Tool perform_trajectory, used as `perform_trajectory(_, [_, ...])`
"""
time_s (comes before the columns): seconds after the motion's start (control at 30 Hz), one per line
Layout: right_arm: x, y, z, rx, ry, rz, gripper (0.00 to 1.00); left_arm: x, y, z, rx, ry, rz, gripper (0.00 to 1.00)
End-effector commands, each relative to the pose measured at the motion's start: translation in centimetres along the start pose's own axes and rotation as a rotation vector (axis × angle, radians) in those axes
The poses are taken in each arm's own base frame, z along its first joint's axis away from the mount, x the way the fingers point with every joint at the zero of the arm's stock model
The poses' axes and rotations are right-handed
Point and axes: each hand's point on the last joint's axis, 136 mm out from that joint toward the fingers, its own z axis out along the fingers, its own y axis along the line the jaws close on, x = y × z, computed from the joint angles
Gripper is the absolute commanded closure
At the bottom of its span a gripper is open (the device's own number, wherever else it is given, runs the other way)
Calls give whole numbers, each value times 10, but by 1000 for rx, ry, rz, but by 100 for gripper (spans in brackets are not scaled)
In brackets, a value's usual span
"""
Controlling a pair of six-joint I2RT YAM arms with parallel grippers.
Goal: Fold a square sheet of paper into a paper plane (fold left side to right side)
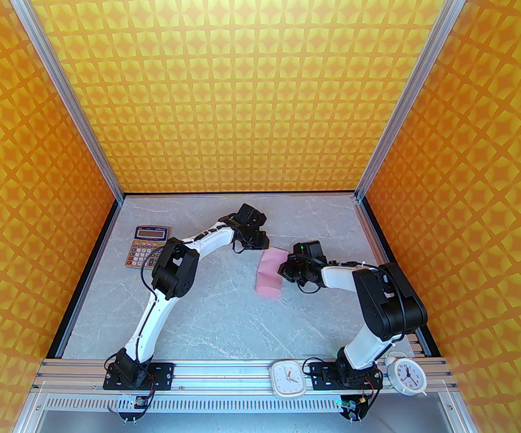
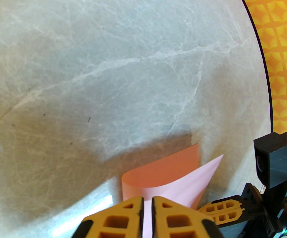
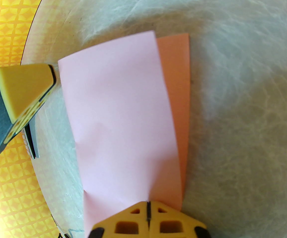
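The square sheet of paper (image 1: 269,273) is seen lying on the worktop (image 1: 206,305), right of centre, doubled over on itself between the two claws. In the left wrist view the fold is shown as a loose curl, not pressed flat, and one corner of the upper layer is raised off the surface.

The left claw (image 2: 147,201) is placed at the sheet's far left corner. Its jaws are set almost together with a slim gap, and pink is seen through that gap. Whether the paper is actually nipped there cannot be told, since its edge is hidden behind the fingers and, from above, the tips are covered by the wrist.

The right claw (image 3: 148,204) is closed tight at the sheet's right edge. The upper layer is seen running up to its tips, with a small wrinkle pointing toward them. The edge itself is hidden by the fingers. The lower layer is exposed as a darker, orange-toned strip beside the upper one.

A calculator (image 1: 147,245) is seen at the far left, well apart from the sheet.
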Motion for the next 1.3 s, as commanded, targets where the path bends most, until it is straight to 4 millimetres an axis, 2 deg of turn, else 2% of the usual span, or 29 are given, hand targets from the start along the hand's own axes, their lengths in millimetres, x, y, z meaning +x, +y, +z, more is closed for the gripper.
perform_trajectory(0.0, [19, -35, 7, 127, 54, 36, 100, -14, -24, -24, 33, -66, 24, 88])
perform_trajectory(0.17, [19, -35, 7, 128, 52, 36, 100, -18, -39, -40, 59, -105, 26, 94])
perform_trajectory(0.33, [18, -35, 7, 131, 50, 39, 100, 1, -50, -25, 109, -39, 30, 97])
perform_trajectory(0.67, [18, -36, 7, 135, 51, 42, 100, 24, -17, 6, 34, 49, 3, 97])
perform_trajectory(1.03, [19, -35, 5, 135, 55, 38, 100, 38, 34, 19, -127, 88, 6, 97])
perform_trajectory(1.17, [19, -35, 5, 137, 55, 36, 100, 37, 34, 15, -131, 86, 2, 97])
perform_trajectory(1.27, [19, -36, 5, 143, 56, 32, 100, 23, 12, -3, -86, 40, 11, 96])
